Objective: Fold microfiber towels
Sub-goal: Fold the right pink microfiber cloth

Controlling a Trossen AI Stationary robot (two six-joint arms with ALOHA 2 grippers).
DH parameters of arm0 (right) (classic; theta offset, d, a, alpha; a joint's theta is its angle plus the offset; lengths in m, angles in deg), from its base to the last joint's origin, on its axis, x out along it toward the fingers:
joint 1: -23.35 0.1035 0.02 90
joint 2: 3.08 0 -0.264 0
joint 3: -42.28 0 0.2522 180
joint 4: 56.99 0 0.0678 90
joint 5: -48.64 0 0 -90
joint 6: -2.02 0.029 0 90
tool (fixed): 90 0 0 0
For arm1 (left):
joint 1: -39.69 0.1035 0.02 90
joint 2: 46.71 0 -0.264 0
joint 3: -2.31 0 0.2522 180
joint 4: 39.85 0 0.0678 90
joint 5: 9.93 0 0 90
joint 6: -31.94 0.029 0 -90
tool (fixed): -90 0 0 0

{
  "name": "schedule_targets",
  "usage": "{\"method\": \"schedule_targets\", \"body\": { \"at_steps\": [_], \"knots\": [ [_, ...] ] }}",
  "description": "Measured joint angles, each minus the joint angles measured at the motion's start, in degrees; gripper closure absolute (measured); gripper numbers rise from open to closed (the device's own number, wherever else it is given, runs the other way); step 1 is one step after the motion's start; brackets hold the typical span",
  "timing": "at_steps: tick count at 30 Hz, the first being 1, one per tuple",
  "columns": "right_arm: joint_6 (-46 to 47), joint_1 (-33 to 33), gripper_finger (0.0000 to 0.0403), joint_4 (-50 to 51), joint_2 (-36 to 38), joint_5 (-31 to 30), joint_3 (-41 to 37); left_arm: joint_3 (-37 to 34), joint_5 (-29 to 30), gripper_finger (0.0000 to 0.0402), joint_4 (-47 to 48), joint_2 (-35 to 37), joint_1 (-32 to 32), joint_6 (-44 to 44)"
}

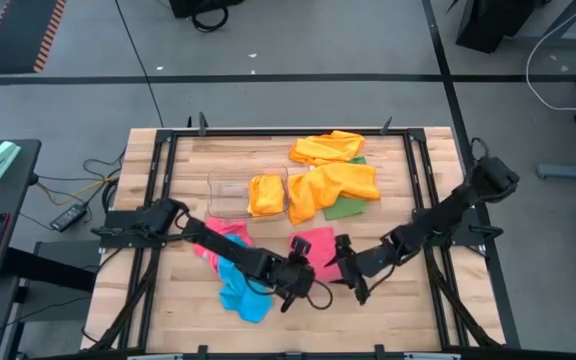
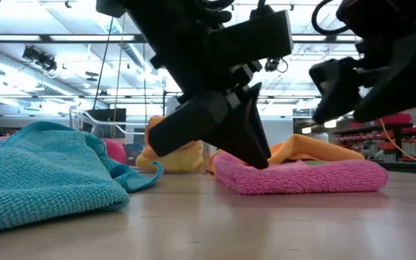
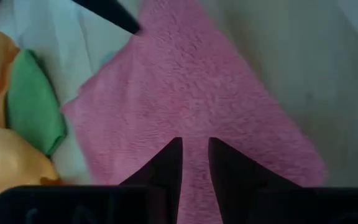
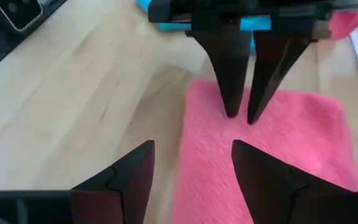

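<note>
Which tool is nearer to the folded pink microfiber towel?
Left. The left tool has its tips pressed down on the folded pink microfiber towel, jaws slightly apart. The right tool hovers open just above the towel's edge.

Bright overhead ceiling strip lights (image 2: 42, 37) glare in the low view; both wrist views are softly blurred.

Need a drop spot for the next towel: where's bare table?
Free: wooden table left of the clear plastic bin; also its front right corner. Crowded: orange towels at back, folded pink towel under both grippers and blue towel under the left arm.
</note>
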Motion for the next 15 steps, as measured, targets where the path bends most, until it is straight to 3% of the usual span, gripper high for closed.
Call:
{"method": "schedule_targets", "body": {
  "at_steps": [6, 15],
  "knots": [
    [-2.72, 0.81, 0.0143, -5.28, -7.54, -0.56, 1.57, 0.0, 0.06, 0.0317, -0.53, -0.01, -0.36, -2.59],
    [-6.77, 0.4, 0.0099, -5.45, -14.36, -9.71, 3.97, 0.0, -0.03, 0.032, 2.99, -0.01, -0.14, -10.91]
  ]
}}
